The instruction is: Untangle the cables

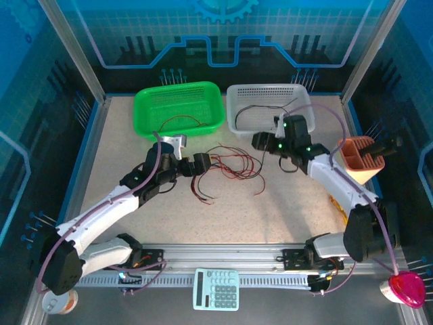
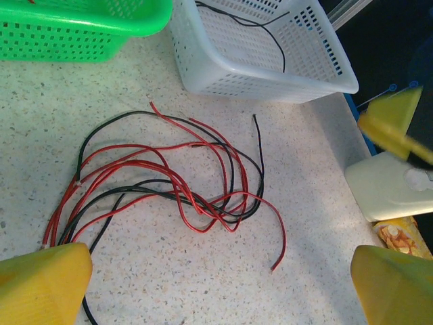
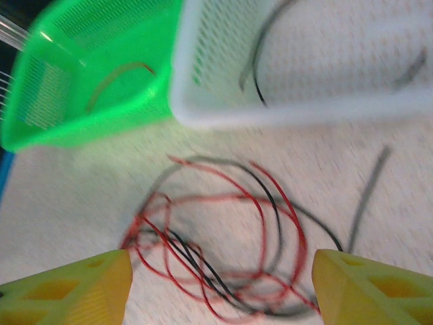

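red and black cables (image 2: 226, 203) — loosely tangled

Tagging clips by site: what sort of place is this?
Likely a lab robot cell: aluminium frame posts, blue printed wall panels, speckled tabletop holding a green basket and a white basket.

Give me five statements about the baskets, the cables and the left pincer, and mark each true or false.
1. A black wire lies inside the white basket. True.
2. The green basket holds nothing. False: a red wire lies in it.
3. The tangled red and black cables lie on the table, outside both baskets. True.
4. The left pincer is shut on the cables. False: it is open.
5. The calculator sits in the white basket. False: it lies at the table's near edge.
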Tool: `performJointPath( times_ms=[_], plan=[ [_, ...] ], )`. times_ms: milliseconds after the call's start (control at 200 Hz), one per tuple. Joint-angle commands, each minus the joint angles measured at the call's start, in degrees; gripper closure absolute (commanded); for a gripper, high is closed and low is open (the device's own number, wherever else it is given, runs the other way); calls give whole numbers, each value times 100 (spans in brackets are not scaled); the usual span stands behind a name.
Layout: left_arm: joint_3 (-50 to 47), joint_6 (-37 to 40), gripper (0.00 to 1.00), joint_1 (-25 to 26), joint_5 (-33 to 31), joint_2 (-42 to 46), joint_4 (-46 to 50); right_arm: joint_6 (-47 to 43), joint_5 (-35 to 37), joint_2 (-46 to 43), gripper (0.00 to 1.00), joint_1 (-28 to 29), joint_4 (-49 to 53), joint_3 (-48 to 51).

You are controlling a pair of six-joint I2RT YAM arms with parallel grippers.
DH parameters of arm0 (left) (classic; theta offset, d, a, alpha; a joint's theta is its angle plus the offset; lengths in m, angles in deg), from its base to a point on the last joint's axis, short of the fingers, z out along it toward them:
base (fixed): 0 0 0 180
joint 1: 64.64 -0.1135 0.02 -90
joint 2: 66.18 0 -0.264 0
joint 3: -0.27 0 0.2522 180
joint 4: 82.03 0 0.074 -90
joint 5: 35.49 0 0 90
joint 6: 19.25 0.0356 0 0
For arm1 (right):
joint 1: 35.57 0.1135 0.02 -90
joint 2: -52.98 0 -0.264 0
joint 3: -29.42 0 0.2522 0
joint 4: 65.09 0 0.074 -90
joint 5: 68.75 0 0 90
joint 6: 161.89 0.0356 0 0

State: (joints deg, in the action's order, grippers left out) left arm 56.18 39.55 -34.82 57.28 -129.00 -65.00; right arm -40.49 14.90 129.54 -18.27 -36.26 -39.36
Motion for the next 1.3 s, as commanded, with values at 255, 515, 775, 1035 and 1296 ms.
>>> performJointPath(
  times_ms=[255, 515, 775, 1035, 1296],
  plan=[
    [-158, -187, 1, 91, 125, 20, -4, 138, 1058, -621, 33, 428, 779, 1437],
    [-21, -192, 1, 339, 104, -333, -12, -17, 1146, -74, 48, 619, 733, 1368],
    [141, -180, 1, 602, -166, -775, 90, -225, 1112, 503, 58, 623, 570, 1171],
    [276, -238, 1, 823, -332, -1163, 140, -301, 1053, 701, 62, 583, 417, 1108],
    [419, -272, 1, 916, -329, -1407, 101, -362, 1043, 922, 65, 580, 295, 1088]
  ],
)
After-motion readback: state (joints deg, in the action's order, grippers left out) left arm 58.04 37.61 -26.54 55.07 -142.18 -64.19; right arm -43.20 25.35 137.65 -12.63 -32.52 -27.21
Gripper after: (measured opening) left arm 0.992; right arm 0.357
